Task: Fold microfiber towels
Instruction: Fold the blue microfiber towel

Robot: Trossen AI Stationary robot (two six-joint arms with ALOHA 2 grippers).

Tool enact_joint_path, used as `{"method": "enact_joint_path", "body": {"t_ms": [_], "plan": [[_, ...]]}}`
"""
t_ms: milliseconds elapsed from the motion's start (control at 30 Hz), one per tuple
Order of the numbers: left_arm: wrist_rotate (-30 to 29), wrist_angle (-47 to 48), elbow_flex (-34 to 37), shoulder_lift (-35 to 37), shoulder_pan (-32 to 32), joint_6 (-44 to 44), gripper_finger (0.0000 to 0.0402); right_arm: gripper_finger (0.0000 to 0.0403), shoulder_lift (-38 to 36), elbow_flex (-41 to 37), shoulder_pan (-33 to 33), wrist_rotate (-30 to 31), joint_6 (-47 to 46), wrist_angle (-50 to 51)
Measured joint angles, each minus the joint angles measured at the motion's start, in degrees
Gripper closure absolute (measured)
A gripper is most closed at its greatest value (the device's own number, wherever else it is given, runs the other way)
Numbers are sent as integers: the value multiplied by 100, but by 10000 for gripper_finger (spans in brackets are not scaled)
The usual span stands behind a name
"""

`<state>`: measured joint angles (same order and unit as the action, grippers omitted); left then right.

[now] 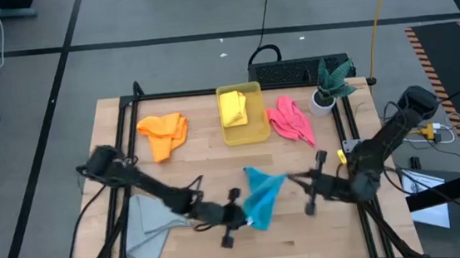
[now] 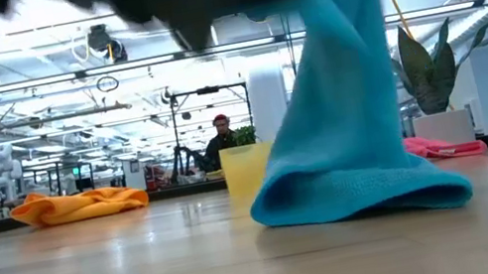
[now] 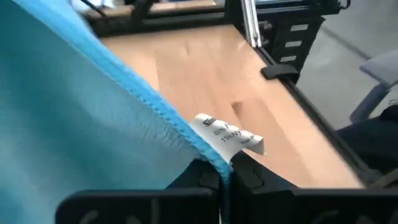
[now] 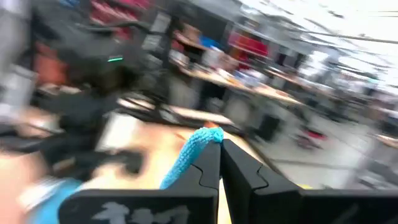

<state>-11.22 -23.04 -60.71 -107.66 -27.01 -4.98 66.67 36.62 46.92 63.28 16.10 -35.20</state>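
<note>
A bright blue towel (image 1: 263,196) is held up between my two grippers near the table's front middle, both shut on it. My left gripper (image 1: 244,215) is at its near left side and my right gripper (image 1: 291,179) at its far right side. An orange towel (image 1: 164,135) lies at the back left. A yellow towel (image 1: 233,107) sits in the yellow bin (image 1: 255,131), with a pink towel (image 1: 290,120) to its right. A light grey towel (image 1: 150,229) lies flat at the front left, under my left arm. My left gripper pinches the blue towel's hemmed corner (image 3: 214,160), beside its white label (image 3: 229,133), between its two fingers. The cloth runs up and away from the fingers. My right gripper pinches another corner (image 4: 200,140) at its fingertips, coming about level from the table's right. The towel hangs down, and its lower fold (image 2: 355,196) rests on the table.
A potted plant (image 1: 330,85) stands at the back right corner. A black frame (image 1: 210,91) edges the wooden table. Bare wood lies between the blue towel and the bin. People sit at desks in the room beyond.
</note>
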Motion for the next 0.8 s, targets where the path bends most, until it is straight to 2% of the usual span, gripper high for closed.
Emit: {"method": "enact_joint_path", "body": {"t_ms": [100,267,300,367,433,467,600,667,733,800], "plan": [[-520,475,-2,779,-448,213,398,403,0,0,446,-1347,7,-608],[-680,470,-2,1933,-1083,855,396,403,1,0,748,-4371,284,-2145],[-700,444,-2,2132,-1171,986,396,403,2,0,767,-4727,295,-2464],[-876,413,-11,2482,-1298,1262,398,402,5,0,784,-5015,334,-3052],[-1311,515,-7,2763,-1421,1532,397,401,-58,2,803,-4832,572,-3322],[-1548,621,-7,2880,-1449,1650,396,401,-105,2,817,-4473,760,-3319],[-2505,1361,-7,3074,-1286,1715,399,401,-207,4,645,-1988,1343,-2905],[-2751,1847,29,3028,-1111,1375,397,401,-209,4,485,-1039,1459,-2600],[-2787,2116,124,2935,-895,995,396,402,-216,4,268,-575,1306,-2075],[-2780,2176,233,2805,-711,760,398,402,-209,4,-7,-517,773,-1193]]}}
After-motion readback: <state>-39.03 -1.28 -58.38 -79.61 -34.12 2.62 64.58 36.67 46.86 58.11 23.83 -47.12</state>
